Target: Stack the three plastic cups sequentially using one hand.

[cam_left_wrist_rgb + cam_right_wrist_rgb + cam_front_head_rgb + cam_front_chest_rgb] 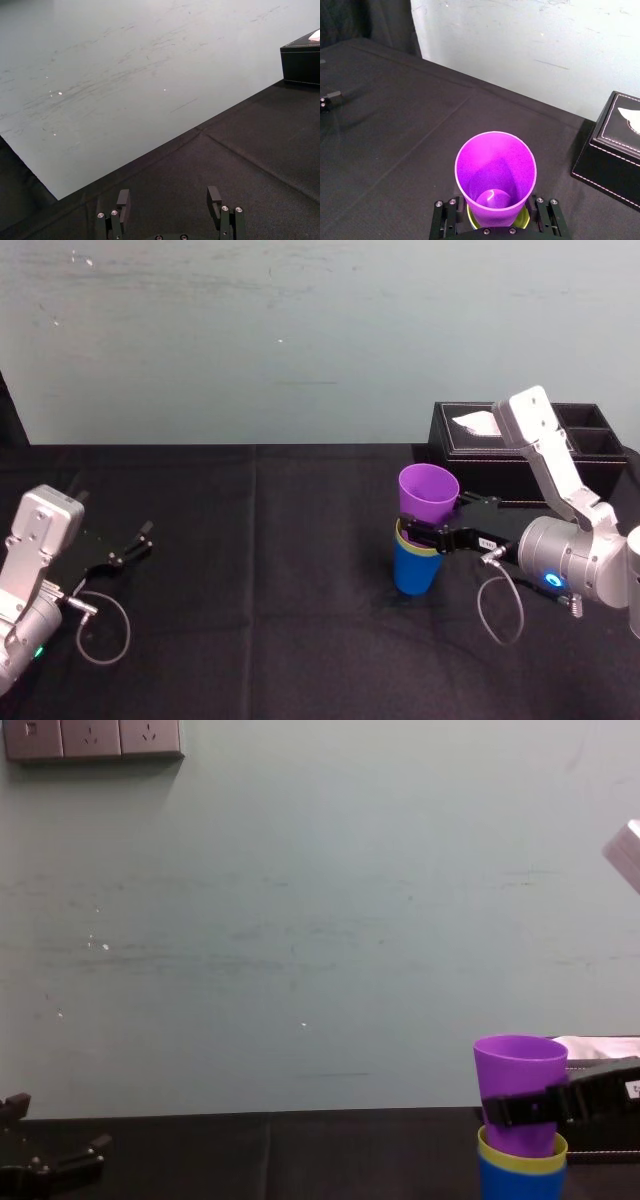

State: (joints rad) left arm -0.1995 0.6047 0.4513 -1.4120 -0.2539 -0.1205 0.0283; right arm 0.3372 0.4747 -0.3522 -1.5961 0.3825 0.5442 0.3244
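Note:
The purple cup [428,490] [495,170] [520,1065] sits slightly tilted in the yellow-green cup [402,537] [520,1158], which is nested in the blue cup [415,570] [520,1185], standing right of the table's centre. My right gripper [440,522] [495,222] [520,1108] reaches in from the right and is shut on the purple cup's lower wall, one finger on each side. Only the yellow-green rim shows below the purple cup. My left gripper [128,546] [170,200] rests open at the far left with nothing between its fingers.
A black tissue box [480,455] [302,62] [615,145] stands just behind and to the right of the stack. Black cloth [260,580] covers the table, and a pale wall [300,340] runs along its far edge.

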